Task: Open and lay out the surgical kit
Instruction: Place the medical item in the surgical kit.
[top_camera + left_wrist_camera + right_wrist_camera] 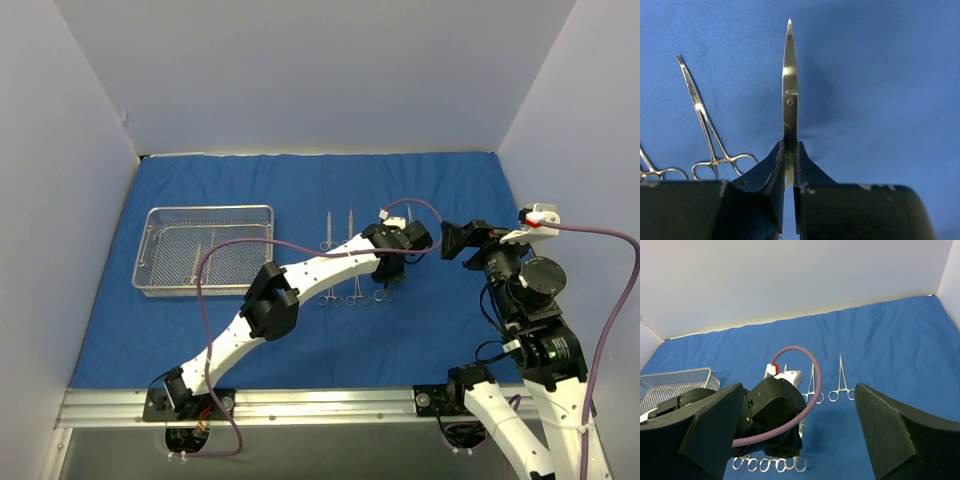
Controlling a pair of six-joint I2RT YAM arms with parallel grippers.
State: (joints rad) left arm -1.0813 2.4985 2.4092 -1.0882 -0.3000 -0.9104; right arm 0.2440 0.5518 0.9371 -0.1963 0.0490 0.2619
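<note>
White walls box in a table covered from side to side by a large royal-blue cloth wrap (400, 340), opened flat so that it serves as the working field. Farthest left on it sits the rectangular silver wire-mesh tray (210, 209), square to the cloth's edges and apart from everything else. That position suits a bin that instruments are taken from. On its mesh floor at least one thin steel instrument (196, 260) seems to lie; how many are in there is too faint to count.

Right of the tray, small steel ring-handled instruments (327, 235) lie side by side on the cloth. They are parallel, with tips toward the back wall and rings toward the arms, spaced so each can be read and picked up singly.

Further right of the tray, at the open end of that group, the left gripper (790, 150) has its fingers pressed onto a pair of slim steel scissors (790, 85). It pinches them just behind the pivot screw, with the closed blades flat-side to the wrist camera and pointing away from the wrist. That hold keeps the blades in line with the pieces lying on the cloth, so I judge the step in hand to be setting the scissors into the next free place. Whether they touch the cloth I cannot tell.

Farthest right of the tray, the right gripper (455, 240) hangs with fingers spread wide and nothing between them, out of the way.
</note>
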